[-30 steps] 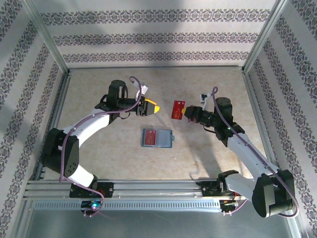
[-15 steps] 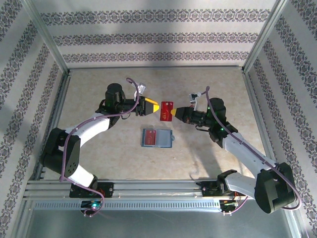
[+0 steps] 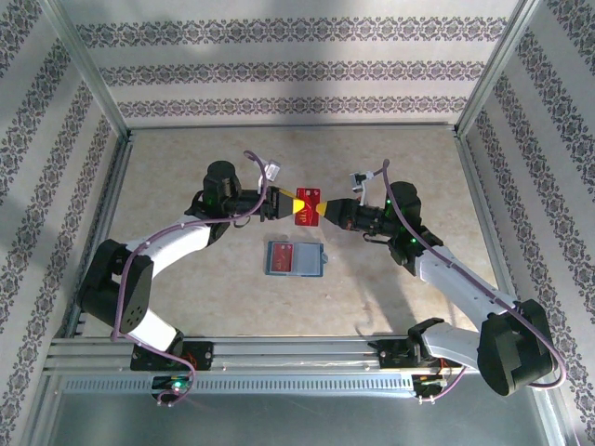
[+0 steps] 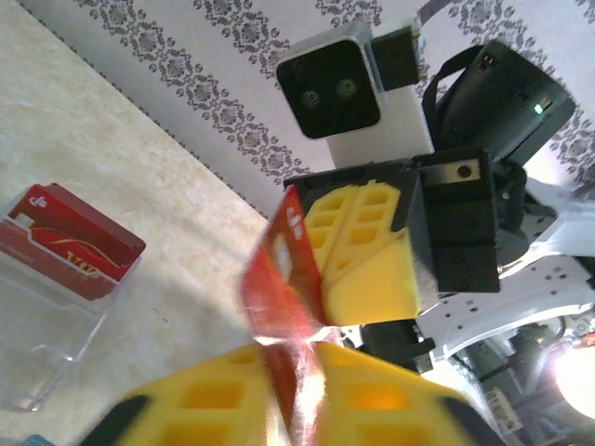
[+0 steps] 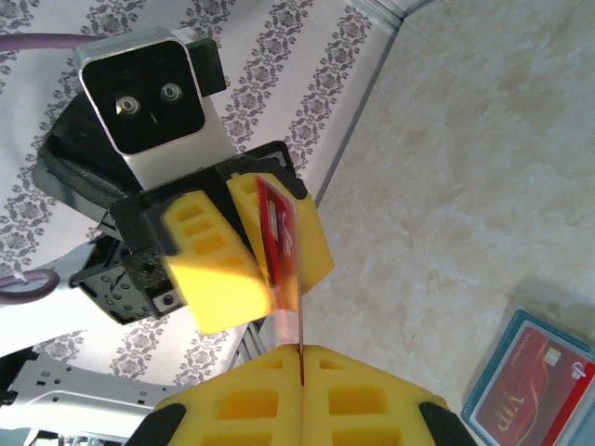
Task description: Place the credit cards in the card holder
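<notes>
Top external view: the beige table carries both arms. The left arm and the right arm reach inward so that their tips meet above the middle of the surface. The card holder lies open and flat on the table, nearer the bases than that meeting point and apart from both grippers. The left gripper and the right gripper face each other tip to tip, with one red card bridging them, clear of the table. From above, the jaw contact is too small to judge, but the wrist views settle it. Right wrist view: its own yellow fingers are clenched on the card's lower edge, and the opposing left gripper's jaws are closing on both faces of the same card. Left wrist view agrees from the other side: the card is between its own fingers, not yet pinched, and lies against the right gripper's yellow pad. Both wrist views also resolve a second red card seated in a clear pocket of the holder. The right wrist view makes its "VIP" print legible.
</notes>
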Controlling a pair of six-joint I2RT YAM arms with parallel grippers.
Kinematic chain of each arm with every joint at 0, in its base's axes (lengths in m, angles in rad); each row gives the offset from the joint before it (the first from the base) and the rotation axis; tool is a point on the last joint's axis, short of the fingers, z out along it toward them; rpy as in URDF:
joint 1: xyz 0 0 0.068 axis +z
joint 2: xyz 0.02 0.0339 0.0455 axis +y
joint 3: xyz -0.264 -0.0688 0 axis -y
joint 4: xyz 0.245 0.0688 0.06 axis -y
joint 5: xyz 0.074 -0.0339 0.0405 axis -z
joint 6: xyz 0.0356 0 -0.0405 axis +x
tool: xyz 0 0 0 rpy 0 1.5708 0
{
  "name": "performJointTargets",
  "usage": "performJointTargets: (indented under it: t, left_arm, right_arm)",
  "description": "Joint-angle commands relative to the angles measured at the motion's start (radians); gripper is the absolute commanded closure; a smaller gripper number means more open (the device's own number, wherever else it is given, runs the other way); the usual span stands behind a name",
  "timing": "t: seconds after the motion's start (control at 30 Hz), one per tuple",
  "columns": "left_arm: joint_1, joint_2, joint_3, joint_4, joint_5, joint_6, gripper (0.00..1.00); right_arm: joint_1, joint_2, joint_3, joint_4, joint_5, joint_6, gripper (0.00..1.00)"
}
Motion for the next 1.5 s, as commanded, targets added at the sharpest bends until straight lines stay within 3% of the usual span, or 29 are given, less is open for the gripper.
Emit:
performJointTargets:
  t: [0.0,0.07,0.27,0.37,0.53,0.63,0.83,0.93,1.03,1.17,1.23,1.33,1.47]
  left_arm:
    - [-0.015,0.010,-0.006,0.072,0.017,-0.017,0.99]
    - [-0.015,0.011,-0.008,0.091,0.017,-0.037,1.00]
    - [-0.020,0.016,-0.007,0.095,0.019,-0.040,1.00]
    - [-0.023,0.020,-0.011,0.117,0.016,-0.052,1.00]
    - [-0.025,0.029,-0.001,0.117,0.025,-0.064,1.00]
    - [-0.028,0.031,-0.006,0.125,0.019,-0.061,1.00]
    - [-0.027,0.030,-0.005,0.112,0.014,-0.058,0.99]
    - [-0.025,0.032,0.003,0.065,-0.002,-0.015,0.74]
    - [-0.012,0.028,0.037,-0.053,0.002,0.060,0.61]
    - [0.016,0.014,0.131,-0.383,-0.010,0.253,0.54]
    - [0.011,0.002,0.202,-0.708,-0.113,0.419,0.52]
    - [-0.022,-0.006,0.241,-0.969,-0.245,0.616,0.49]
    - [-0.101,-0.007,0.197,-1.028,-0.430,0.670,0.46]
  right_arm:
    - [0.010,0.013,0.029,0.044,-0.027,-0.003,1.00]
    - [0.009,-0.002,0.021,0.046,-0.017,-0.011,1.00]
    - [-0.021,-0.006,-0.009,0.054,-0.035,-0.018,0.64]
    - [-0.019,0.002,-0.020,0.069,-0.046,-0.034,0.54]
    - [-0.014,0.057,-0.009,0.104,-0.073,-0.023,0.52]
    - [-0.009,0.087,-0.008,0.134,-0.087,-0.018,0.58]
    - [-0.013,0.087,-0.019,0.142,-0.089,-0.013,0.83]
    - [-0.034,0.083,-0.025,0.132,-0.093,-0.014,0.92]
    - [-0.059,0.052,-0.050,0.108,-0.090,-0.024,0.94]
    - [-0.113,-0.009,-0.078,-0.009,-0.088,-0.078,0.96]
    - [-0.138,-0.058,-0.093,-0.097,-0.076,-0.112,0.97]
    - [-0.174,-0.132,-0.098,-0.251,-0.041,-0.193,0.97]
    - [-0.219,-0.217,-0.123,-0.354,0.008,-0.231,1.00]
